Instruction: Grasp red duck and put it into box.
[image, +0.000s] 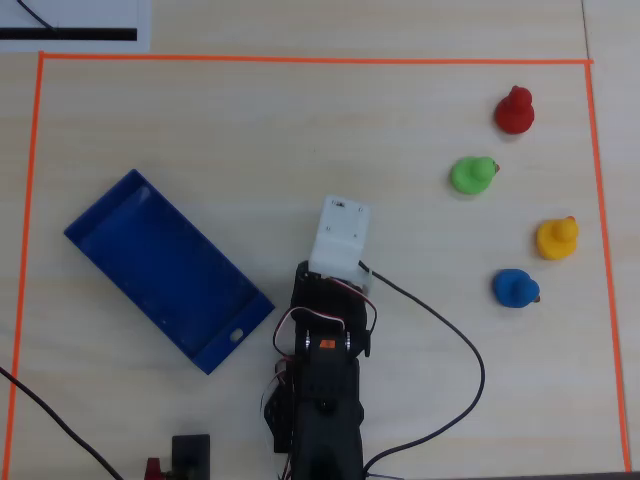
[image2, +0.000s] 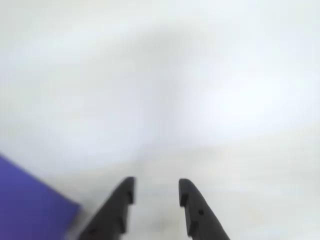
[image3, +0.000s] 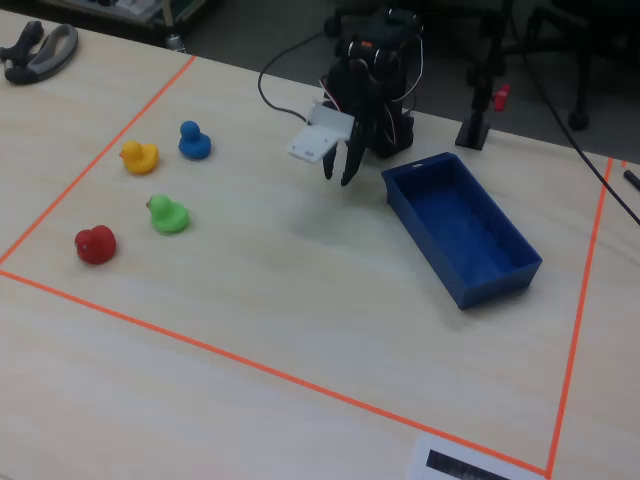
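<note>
Four ducks sit on the table (image: 250, 120) toward its right edge in the overhead view: red duck (image: 514, 111) nearest the far right corner, green duck (image: 471, 175), yellow duck (image: 557, 238), blue duck (image: 515, 288). Blue box (image: 165, 268) lies angled toward the left edge. Claw (image2: 156, 192) hangs released, holding nothing, above bare table beside the box, well apart from the red duck.
</note>
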